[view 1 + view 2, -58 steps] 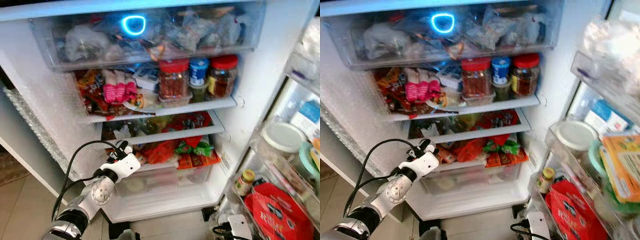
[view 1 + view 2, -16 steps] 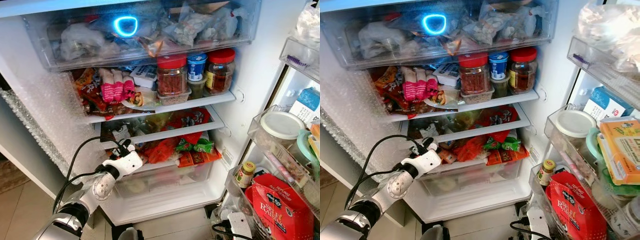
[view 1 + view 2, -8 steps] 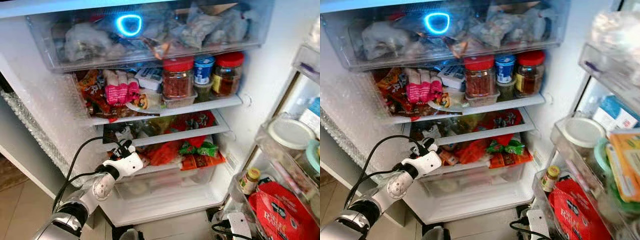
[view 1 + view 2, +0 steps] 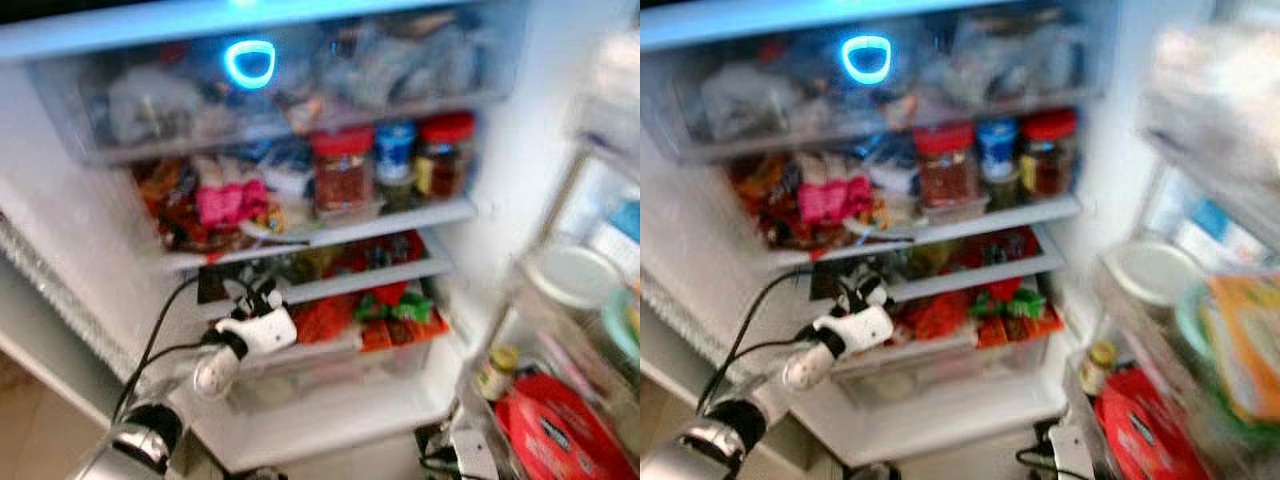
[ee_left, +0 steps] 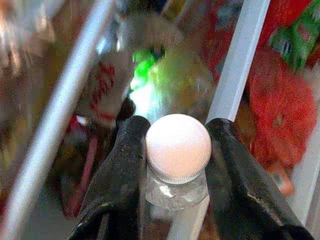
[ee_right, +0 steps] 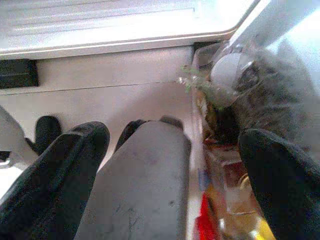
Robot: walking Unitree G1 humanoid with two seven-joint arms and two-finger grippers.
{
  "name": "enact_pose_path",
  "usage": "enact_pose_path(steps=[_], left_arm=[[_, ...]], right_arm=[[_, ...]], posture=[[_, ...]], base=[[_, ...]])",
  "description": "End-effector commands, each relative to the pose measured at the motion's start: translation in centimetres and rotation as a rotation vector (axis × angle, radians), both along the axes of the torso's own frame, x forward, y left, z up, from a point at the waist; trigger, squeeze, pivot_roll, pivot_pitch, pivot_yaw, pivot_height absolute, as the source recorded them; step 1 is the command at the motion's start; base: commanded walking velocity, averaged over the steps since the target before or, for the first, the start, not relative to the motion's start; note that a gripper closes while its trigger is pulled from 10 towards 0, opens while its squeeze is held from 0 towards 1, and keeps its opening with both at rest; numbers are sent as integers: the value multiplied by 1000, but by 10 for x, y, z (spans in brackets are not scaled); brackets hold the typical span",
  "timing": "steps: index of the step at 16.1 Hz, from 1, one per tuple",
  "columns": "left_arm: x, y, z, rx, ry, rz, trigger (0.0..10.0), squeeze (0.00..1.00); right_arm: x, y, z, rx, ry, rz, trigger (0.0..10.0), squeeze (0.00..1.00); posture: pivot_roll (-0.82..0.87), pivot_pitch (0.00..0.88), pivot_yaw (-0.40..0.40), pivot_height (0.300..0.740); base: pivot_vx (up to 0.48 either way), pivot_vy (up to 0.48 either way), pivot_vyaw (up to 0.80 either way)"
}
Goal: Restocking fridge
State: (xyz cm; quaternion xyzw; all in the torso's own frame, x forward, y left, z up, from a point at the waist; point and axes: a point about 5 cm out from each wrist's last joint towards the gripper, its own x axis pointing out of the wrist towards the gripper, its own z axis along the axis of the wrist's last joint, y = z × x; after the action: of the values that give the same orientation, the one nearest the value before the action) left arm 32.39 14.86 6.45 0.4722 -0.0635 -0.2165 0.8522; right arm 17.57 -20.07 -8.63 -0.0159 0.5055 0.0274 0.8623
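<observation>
Left claw is clamped on a bottle w/ a pale round cap, one black finger each side of the neck. In the head views the left claw sits at approx. 7 o'clock, at the front edge of the fridge's lower shelf, bottle pointing in toward the red and green packets.

Right claw hangs idle w/ fingers spread, nothing between them, above the floor by the fridge door.

Risks, my read: shelf is crammed, so the bottle could snag the white rail or shove packets off; neck-only grip could let it swing or slip.

Wrist view shows the grip and cap; head views, blurred, show the red-lidded jars at 12 o'clock and door bins at 3–4 o'clock.
</observation>
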Motion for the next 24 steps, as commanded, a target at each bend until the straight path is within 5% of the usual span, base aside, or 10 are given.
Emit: enact_pose_path(steps=[1, 10, 14, 18, 23, 24], left_arm=[[-1, 9, -2, 28, 7, 14, 10000, 0], [-9, 11, -14, 45, 62, 2, 10000, 0], [-15, 15, -27, 128, 95, 2, 10000, 0], [-8, 18, -27, 259, 78, 29, 10000, 0], [4, 15, -21, 301, 83, 96, 10000, 0], [6, 18, -21, 304, 93, 142, 10000, 710]], right_arm=[[8, -1, 4, -3, -30, -6, 10000, 0], [7, 1, 3, 12, -32, -11, 10000, 0], [5, 2, 3, 18, -32, -14, 10000, 0], [3, 3, 1, 24, -29, -29, 10000, 0], [1, 3, 0, 27, -29, -39, 10000, 0], [0, 3, 0, 28, -31, -46, 10000, 0]], posture=[[-104, 0, 50, 634], [-97, 11, 52, 634], [-107, 26, 61, 634], [-131, 59, 74, 634], [-151, 104, 85, 634], [-150, 105, 86, 634]], base=[[285, 0, 0], [286, 0, 0], [0, 0, 0], [0, 0, 0], [0, 0, 0], [0, 0, 0]])
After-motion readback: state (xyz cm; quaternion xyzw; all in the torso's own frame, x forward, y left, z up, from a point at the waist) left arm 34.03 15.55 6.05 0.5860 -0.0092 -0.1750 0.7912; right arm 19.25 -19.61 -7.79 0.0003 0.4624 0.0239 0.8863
